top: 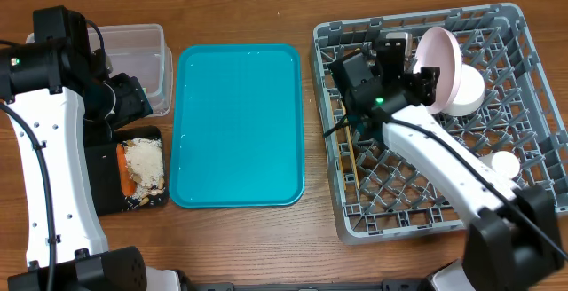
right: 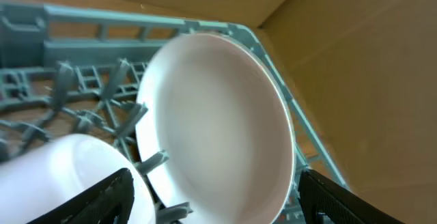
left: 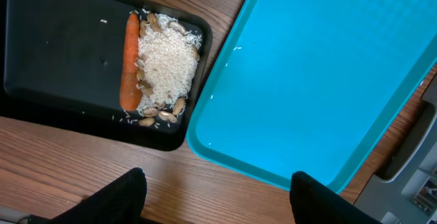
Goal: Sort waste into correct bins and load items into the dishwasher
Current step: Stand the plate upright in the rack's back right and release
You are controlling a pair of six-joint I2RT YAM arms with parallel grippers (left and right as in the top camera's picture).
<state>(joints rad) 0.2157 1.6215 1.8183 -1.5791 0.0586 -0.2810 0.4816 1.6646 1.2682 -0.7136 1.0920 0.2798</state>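
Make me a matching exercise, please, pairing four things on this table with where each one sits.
Things:
1. carrot
2. pink bowl
3. teal tray
4. clear tub

Places:
A. standing on edge in the grey rack
B. mid-table, between the black tray and the rack
C. lying in the black tray beside a whitish pile
D. top left of the overhead view, beyond the black tray

Pairs: 1-C, 2-A, 3-B, 4-D
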